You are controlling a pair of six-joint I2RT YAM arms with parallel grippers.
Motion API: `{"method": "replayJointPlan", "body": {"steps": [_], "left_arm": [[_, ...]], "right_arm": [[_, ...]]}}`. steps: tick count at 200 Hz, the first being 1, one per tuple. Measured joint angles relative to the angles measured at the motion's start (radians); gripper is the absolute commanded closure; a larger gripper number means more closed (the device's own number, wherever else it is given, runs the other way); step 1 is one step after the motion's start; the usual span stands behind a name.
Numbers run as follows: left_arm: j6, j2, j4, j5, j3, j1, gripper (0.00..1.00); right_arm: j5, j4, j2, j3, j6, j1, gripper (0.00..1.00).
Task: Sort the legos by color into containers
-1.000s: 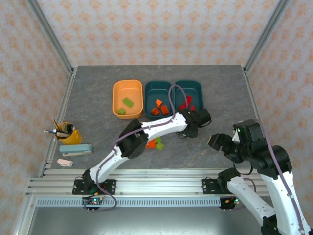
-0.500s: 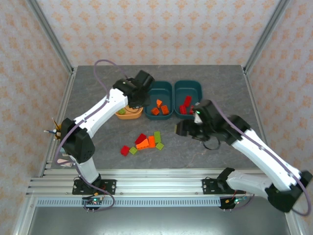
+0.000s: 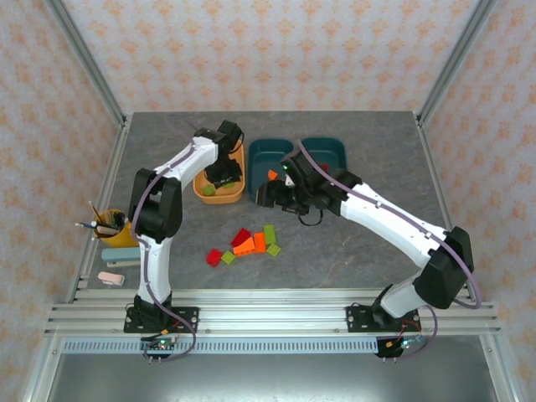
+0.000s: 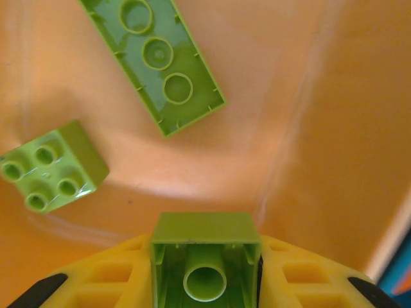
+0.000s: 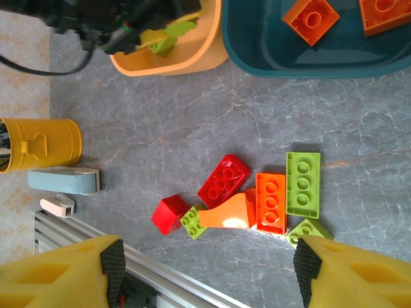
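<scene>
My left gripper (image 3: pixel 224 172) reaches down inside the light orange container (image 3: pixel 199 182) and is shut on a lime green lego (image 4: pixel 205 260). This lego hangs just above the tub floor (image 4: pixel 308 96). A long green plate (image 4: pixel 160 61) and a small green brick (image 4: pixel 51 167) lie there. My right gripper (image 3: pixel 272 194) hovers open over the table, by the front of the middle teal container (image 3: pixel 270 152). Below its jaws (image 5: pixel 209 269) lie loose legos: a red brick (image 5: pixel 223 181), an orange plate (image 5: pixel 270 202), a green plate (image 5: pixel 302 184) and an orange wedge (image 5: pixel 226 213).
A second teal tub (image 3: pixel 331 147) stands at the right. Orange bricks (image 5: pixel 311 18) lie in the middle tub. A yellow pencil cup (image 3: pixel 117 230), a blue-grey stapler (image 3: pixel 130 256) and a pink eraser (image 3: pixel 110 277) sit at the left edge.
My left gripper has moved left into the orange tub with the green lego. My right arm has swung left and farther from me, from right of the pile to the middle tub's front.
</scene>
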Motion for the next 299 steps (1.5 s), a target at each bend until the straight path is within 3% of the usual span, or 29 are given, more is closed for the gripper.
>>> {"method": "replayJointPlan", "body": {"steps": [66,132,155,217,255,299], "left_arm": [[0.031,0.06,-0.008,0.002,0.051,0.015,0.41],[0.039,-0.008,-0.033,-0.057,0.053,0.016,0.3],[0.033,-0.171,-0.031,-0.09,0.003,0.016,0.28],[-0.085,-0.811,-0.066,-0.216,-0.342,0.016,0.2],[-0.197,-1.085,-0.174,-0.287,-0.519,0.016,0.19],[-0.306,-1.342,-0.297,-0.356,-0.577,0.016,0.19]], "right_arm": [[0.001,0.001,0.058,0.026,-0.009,0.0,0.28],[0.041,-0.047,0.112,0.106,-0.092,0.011,0.28],[0.07,-0.082,0.182,0.18,-0.161,0.069,0.29],[0.058,-0.138,0.427,0.326,-0.429,0.321,0.21],[0.055,-0.206,0.603,0.479,-0.554,0.364,0.19],[0.056,-0.28,0.743,0.613,-0.621,0.39,0.19]]}}
